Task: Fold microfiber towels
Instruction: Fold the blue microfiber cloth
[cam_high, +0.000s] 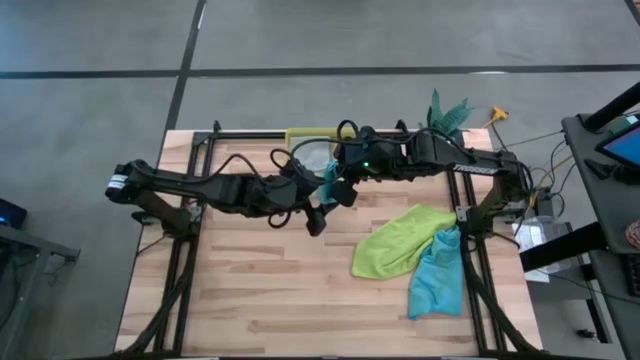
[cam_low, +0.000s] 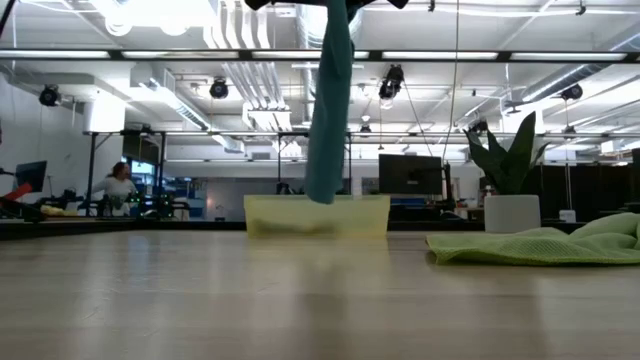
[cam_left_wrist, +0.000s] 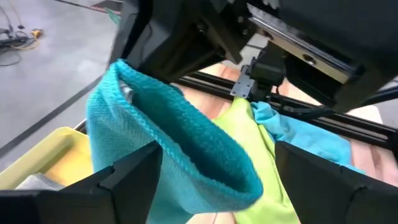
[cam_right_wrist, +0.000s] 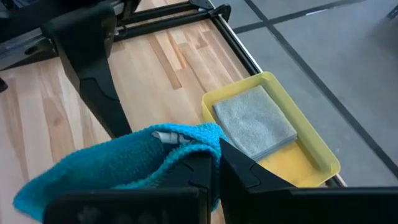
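Right hand (cam_right_wrist: 214, 165), shut, pinches the teal towel (cam_right_wrist: 118, 162); its wrist view shows grey towel (cam_right_wrist: 255, 121).

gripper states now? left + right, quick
Left pincer: open, fingers either side of the hanging teal towel, not gripping it.
Right pincer: shut on the teal towel, holding it up above the table.

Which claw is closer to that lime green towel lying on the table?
Left. The right claw holds a teal towel up beside the lime green towel; the left claw sits slightly closer.

One teal towel (cam_low: 329, 100) hangs lifted; lime towel (cam_high: 395, 245) and second teal towel (cam_high: 438, 275) lie crumpled.
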